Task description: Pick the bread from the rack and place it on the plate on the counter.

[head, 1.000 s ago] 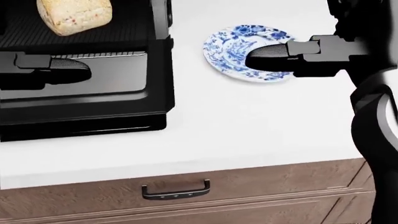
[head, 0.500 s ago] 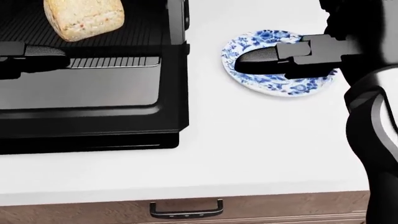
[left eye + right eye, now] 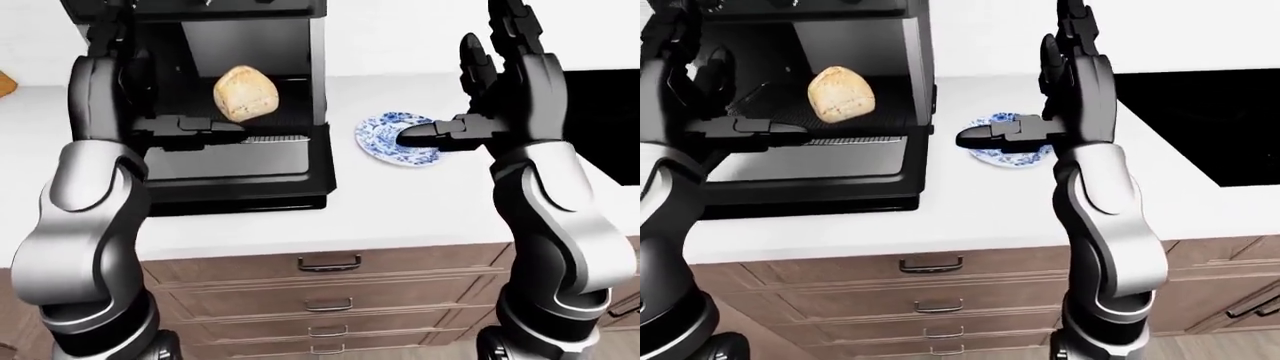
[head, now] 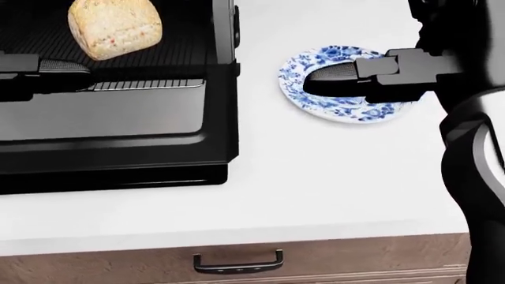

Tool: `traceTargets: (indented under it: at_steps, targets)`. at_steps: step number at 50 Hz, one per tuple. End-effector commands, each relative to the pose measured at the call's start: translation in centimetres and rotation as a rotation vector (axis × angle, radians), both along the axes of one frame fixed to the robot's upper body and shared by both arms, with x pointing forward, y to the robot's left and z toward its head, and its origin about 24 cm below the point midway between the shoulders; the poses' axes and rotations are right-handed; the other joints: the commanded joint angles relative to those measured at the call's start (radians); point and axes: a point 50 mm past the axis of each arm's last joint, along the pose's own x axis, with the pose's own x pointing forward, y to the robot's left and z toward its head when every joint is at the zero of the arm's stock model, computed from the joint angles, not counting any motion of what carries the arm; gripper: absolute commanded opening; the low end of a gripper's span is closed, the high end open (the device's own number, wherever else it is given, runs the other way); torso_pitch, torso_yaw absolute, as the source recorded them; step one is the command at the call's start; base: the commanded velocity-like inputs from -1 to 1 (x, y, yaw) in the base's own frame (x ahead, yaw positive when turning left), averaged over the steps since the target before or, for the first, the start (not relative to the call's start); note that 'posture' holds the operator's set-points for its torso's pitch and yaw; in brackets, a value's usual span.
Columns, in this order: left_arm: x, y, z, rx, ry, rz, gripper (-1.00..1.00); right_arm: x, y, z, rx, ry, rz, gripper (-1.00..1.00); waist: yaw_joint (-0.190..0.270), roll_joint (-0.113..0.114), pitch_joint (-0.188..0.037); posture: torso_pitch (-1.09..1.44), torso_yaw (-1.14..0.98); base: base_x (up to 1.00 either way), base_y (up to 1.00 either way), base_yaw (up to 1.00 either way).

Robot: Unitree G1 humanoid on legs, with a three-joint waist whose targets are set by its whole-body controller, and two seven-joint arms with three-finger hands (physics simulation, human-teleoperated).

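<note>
While right hand (image 3: 500, 97), fingers spread, hides plate (image 4: 315, 97) centre, left hand (image 3: 105, 82) open beside bread (image 3: 245, 93).

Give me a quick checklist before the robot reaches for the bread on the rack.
1. Bread sits on the rack inside the open oven: ok.
2. Left hand empty, fingers open: ok.
3. Left hand at the bread: not ok, it stands to the bread's left, apart from it.
4. Plate on the counter holds nothing: ok.
5. Path to the plate clear: not ok, right hand has a finger hanging over it.
6. Bread's grip on the rack: cannot tell.
</note>
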Motion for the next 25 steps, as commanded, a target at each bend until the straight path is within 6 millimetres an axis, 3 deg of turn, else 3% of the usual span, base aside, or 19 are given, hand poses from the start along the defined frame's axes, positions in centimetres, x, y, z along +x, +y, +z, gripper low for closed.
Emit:
traceTargets:
  at_steps: [1,3,4,5,6,8,13,25]
  targets:
    - [-0.7,0.2,1.7,0.012,-0.095,0.016,1.00,-0.7,0.2,1.6,-0.003,-0.092,0.009,1.00,0.004,-0.003,-0.013,0.00,0.00,0.34,0.00,0.00]
    - [-0.6,0.2,1.7,0.012,-0.096,0.016,1.00,-0.7,0.1,1.6,-0.001,-0.092,0.007,1.00,-0.002,0.031,-0.030,0.00,0.00,0.30,0.00,0.00]
    - [-0.6,0.2,1.8,0.013,-0.096,0.016,1.00,-0.7,0.1,1.6,-0.002,-0.093,0.004,1.00,-0.003,0.038,-0.024,0.00,0.00,0.08,0.00,0.00]
    - [-0.6,0.2,1.8,0.013,-0.096,0.017,1.00,-0.7,0.1,1.6,0.001,-0.095,0.007,1.00,0.001,0.014,-0.032,0.00,0.00,0.00,0.00,0.00]
    - [-0.6,0.2,1.8,0.014,-0.096,0.017,1.00,-0.8,0.1,1.6,0.000,-0.096,0.007,1.00,-0.004,0.011,-0.043,0.00,0.00,0.00,0.00,0.00]
    - [-0.7,0.2,1.8,0.014,-0.097,0.017,1.00,-0.8,0.1,1.7,0.003,-0.100,0.008,1.00,-0.002,-0.016,-0.037,0.00,0.00,0.00,0.00,0.00]
    - [-0.7,0.2,1.9,0.015,-0.098,0.019,1.00,-0.9,0.0,1.8,0.002,-0.101,0.007,1.00,-0.003,-0.024,-0.047,0.00,0.00,0.00,0.00,0.00]
    - [-0.7,0.6,2.8,0.023,-0.111,0.033,1.00,-0.8,0.1,1.6,0.010,-0.102,0.012,1.00,-0.003,-0.027,-0.043,0.00,0.00,0.00,0.00,0.00]
